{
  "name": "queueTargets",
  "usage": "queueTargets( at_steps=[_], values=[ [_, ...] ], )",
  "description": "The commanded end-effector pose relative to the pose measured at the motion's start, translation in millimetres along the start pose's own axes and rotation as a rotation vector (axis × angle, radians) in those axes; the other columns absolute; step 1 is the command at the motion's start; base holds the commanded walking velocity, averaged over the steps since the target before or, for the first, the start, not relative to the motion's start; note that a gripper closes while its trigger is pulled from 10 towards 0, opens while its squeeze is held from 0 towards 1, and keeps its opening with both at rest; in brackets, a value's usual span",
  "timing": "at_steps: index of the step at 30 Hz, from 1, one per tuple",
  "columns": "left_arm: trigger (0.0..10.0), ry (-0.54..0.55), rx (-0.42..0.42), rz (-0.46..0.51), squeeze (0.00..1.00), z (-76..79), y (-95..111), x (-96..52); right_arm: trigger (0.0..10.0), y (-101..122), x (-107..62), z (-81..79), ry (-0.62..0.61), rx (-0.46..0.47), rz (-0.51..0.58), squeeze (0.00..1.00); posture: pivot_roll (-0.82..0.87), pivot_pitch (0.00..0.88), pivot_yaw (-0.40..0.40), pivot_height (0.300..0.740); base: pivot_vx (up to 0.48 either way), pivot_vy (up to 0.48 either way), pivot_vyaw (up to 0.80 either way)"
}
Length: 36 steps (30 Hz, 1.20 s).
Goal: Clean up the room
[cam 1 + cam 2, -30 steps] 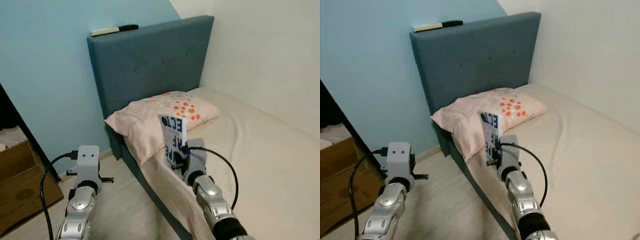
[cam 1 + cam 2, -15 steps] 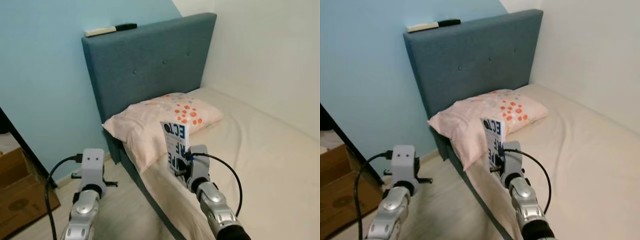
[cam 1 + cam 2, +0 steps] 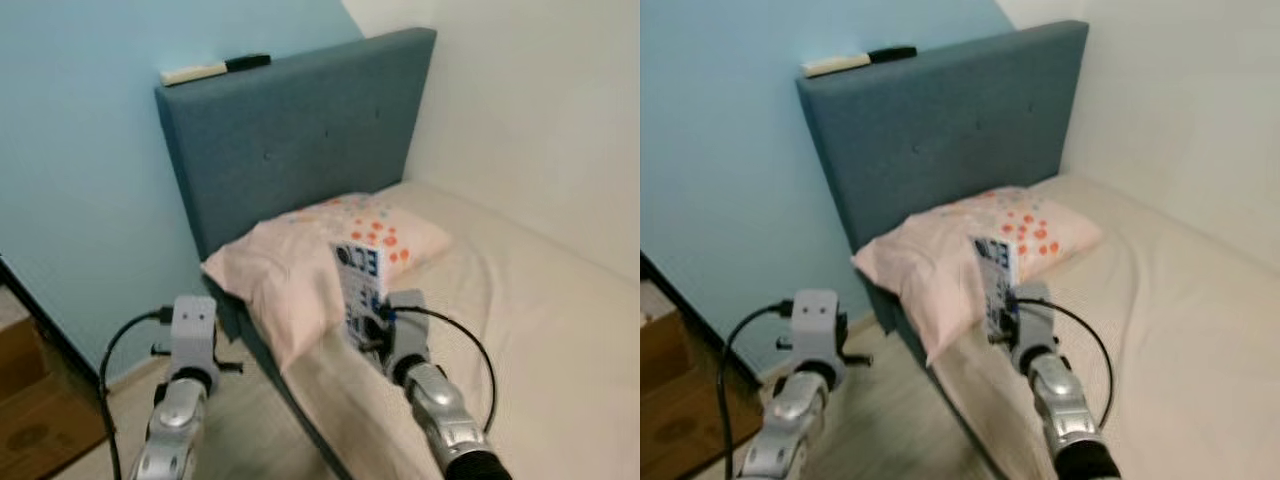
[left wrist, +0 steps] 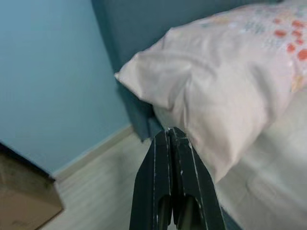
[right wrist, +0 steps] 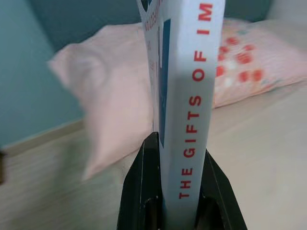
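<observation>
Right wrist view: right gripper (image 5: 180, 191) clamps an upright book (image 5: 184, 96), pillow (image 5: 110, 86) beyond its jaws. Left gripper (image 4: 171, 139), pressed closed, holds nothing. Head views are blurred, so probably keep the grip firm while walking.

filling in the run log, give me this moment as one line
right pincer: shut on book, upright over bed edge | left pincer: shut, empty, beside pillow | marker on headboard

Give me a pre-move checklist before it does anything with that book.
1. Right gripper clamped on the book: ok, fingers on both faces.
2. Book upright: ok, spine vertical.
3. Left gripper holds nothing: ok, fingers shut.
4. Bare bed beyond the pillow for a set-down: ok.
5. Headboard top free: not ok, one long object, part pale and part black, lies there.
6. Book's intended destination: cannot tell.
</observation>
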<state>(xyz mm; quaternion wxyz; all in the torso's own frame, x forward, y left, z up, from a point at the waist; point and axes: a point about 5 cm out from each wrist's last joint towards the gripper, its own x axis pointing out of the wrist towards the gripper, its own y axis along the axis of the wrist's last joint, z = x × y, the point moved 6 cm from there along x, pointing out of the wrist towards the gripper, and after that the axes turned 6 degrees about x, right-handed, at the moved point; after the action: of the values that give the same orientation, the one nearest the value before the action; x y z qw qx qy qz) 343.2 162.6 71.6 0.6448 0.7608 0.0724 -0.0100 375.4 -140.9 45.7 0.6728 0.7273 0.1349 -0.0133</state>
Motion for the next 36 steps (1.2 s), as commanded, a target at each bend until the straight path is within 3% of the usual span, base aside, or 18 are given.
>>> queueTargets(
  at_steps=[1,15,36],
  values=[
    [10.0,0.015,0.005,-0.027,0.0,-6.2,-7.2,-1.7,10.0,6.9,2.6,-11.8,0.03,0.015,0.023,0.0,-0.01,0.052,-0.036,0.74,0.27,0.0,0.0],
    [10.0,0.024,0.003,-0.03,0.0,-8.6,-8.8,-3.3,10.0,7.2,3.3,-13.5,0.042,0.005,0.018,0.0,-0.01,0.057,-0.045,0.74,0.269,0.0,0.0],
    [10.0,0.047,0.015,-0.015,0.0,-14.0,-7.1,-5.7,10.0,8.3,4.7,-17.8,0.061,-0.028,0.016,0.0,0.0,0.067,-0.044,0.74,0.0,0.0,0.0]
  ],
)
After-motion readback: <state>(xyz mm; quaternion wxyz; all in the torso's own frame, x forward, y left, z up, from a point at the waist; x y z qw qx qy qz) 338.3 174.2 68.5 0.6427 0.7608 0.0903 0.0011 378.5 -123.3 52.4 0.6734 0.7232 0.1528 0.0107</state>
